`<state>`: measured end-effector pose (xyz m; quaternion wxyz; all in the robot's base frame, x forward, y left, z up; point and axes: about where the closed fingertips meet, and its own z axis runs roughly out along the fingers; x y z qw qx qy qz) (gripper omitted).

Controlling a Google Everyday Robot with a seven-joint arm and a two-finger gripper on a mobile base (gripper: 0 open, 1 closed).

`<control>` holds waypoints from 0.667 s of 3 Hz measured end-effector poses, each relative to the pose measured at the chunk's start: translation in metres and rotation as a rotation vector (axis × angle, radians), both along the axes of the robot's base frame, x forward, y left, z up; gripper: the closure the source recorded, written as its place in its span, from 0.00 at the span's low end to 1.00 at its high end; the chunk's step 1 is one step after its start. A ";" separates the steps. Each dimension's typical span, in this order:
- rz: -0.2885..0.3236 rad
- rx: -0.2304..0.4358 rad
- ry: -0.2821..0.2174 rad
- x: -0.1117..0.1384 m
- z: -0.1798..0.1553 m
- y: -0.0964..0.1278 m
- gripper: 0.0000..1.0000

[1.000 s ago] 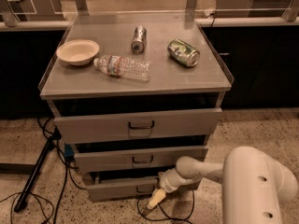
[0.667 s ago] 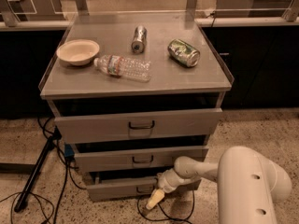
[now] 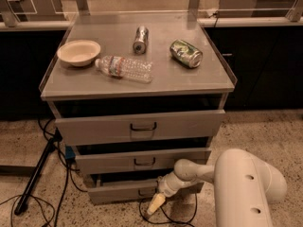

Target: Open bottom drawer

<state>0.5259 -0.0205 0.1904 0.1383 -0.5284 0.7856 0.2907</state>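
The bottom drawer point(image 3: 118, 191) is the narrowest grey front at the foot of the grey metal cabinet, with a small dark loop handle point(image 3: 145, 192) at its centre. It stands a little way out, with a dark gap above it. My gripper point(image 3: 155, 204) is at the end of the white arm point(image 3: 199, 171), low in front of the drawer's right half, just right of and below the handle. Its pale tip points down toward the floor.
The mid-sized drawer point(image 3: 142, 160) and the tallest top drawer point(image 3: 139, 126) above also stand slightly out. On the cabinet top lie a bowl point(image 3: 78, 52), a plastic bottle point(image 3: 124, 68), a silver can point(image 3: 140, 39) and a green can point(image 3: 186, 53). Cables point(image 3: 57, 193) and a stand leg point(image 3: 35, 174) lie on the floor at left.
The arm's big white body has shifted slightly in view; the gripper stays at the bottom drawer's front. The drawer has not visibly moved.
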 end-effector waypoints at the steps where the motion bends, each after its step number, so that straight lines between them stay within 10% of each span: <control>1: 0.031 0.019 0.043 -0.025 0.005 -0.004 0.00; 2: 0.047 0.063 0.063 -0.049 0.034 -0.013 0.00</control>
